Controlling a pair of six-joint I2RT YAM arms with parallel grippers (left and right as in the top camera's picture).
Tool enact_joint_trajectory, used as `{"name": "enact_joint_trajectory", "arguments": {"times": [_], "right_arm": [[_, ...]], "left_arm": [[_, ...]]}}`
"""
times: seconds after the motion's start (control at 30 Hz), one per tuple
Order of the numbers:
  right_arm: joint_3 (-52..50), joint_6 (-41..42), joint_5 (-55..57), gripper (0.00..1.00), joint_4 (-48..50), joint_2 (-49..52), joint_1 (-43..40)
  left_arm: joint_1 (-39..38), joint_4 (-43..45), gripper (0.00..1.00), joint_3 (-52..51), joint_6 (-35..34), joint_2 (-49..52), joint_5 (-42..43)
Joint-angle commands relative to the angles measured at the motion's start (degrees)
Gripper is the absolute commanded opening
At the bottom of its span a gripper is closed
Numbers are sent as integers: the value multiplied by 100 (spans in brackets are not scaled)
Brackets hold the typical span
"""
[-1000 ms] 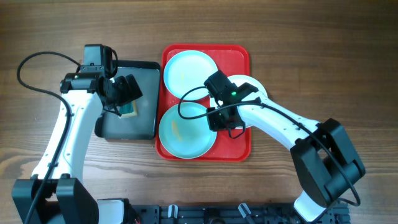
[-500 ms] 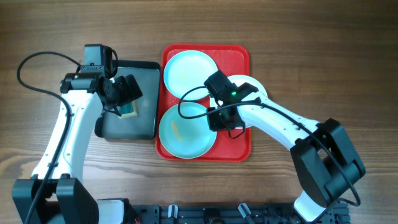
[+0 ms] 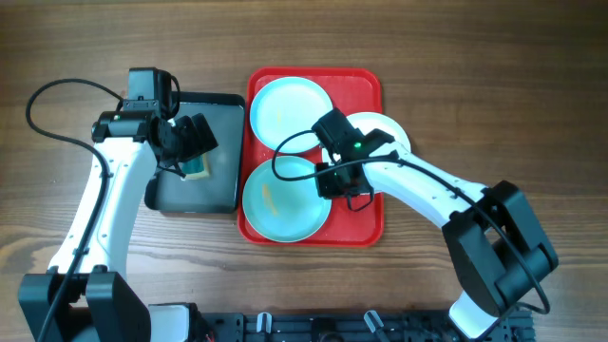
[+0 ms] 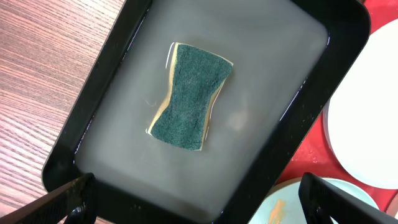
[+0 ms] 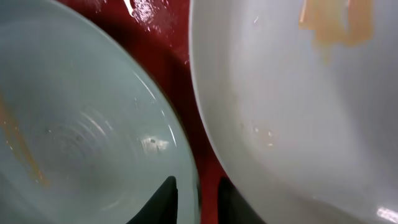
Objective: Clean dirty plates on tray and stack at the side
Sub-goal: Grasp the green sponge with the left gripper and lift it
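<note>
The plates are all at the red tray (image 3: 366, 226). One pale blue plate (image 3: 290, 103) lies in the far half and the second pale blue plate (image 3: 283, 201) in the near half. The white plate (image 3: 385, 126) sits at the right and reaches out over the tray's rim. The near blue plate and the white plate both have orange smears.

The right hand (image 3: 328, 182) is low between these two plates. Its fingers (image 5: 164, 196) stand close together, one on each side of the blue plate's rim, but I cannot tell if they pinch it.

The left hand (image 4: 202, 202) is spread wide above the dark pan (image 4: 93, 106). In the pan a green sponge (image 4: 189, 96) lies in cloudy water. The pan stands on the wooden desk (image 3: 475, 76), just beside the tray.
</note>
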Motion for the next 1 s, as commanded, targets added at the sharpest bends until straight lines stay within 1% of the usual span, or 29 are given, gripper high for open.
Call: {"name": "enact_joint_trajectory", "arguments": {"times": [0.0,0.07,0.2,0.27,0.4,0.53,0.8,0.93,0.97], "right_arm": [[-114,166,-234,17,175,136,28],[-111,170,-234,14,195,136,26],[-114,254,-229,14,195,136,28],[-114,269,-205,4,195,136,28],[-111,278,-72,4,273,136,26],[-107,407,59,4,317,133,15],[-24,407,424,4,315,107,-11],[76,404,629,4,184,83,-17],[129,400,866,4,105,35,-17]], "left_arm": [[-20,13,100,94,-31,33,-74],[-20,13,100,94,-31,33,-74],[-20,13,100,94,-31,33,-74],[-20,13,100,94,-28,33,-74],[-20,24,100,94,-28,33,-76],[-20,319,100,94,-28,33,-94],[-20,319,100,94,-28,33,-96],[-20,479,100,94,-28,33,-94],[-20,389,100,94,-26,33,-68]]}}
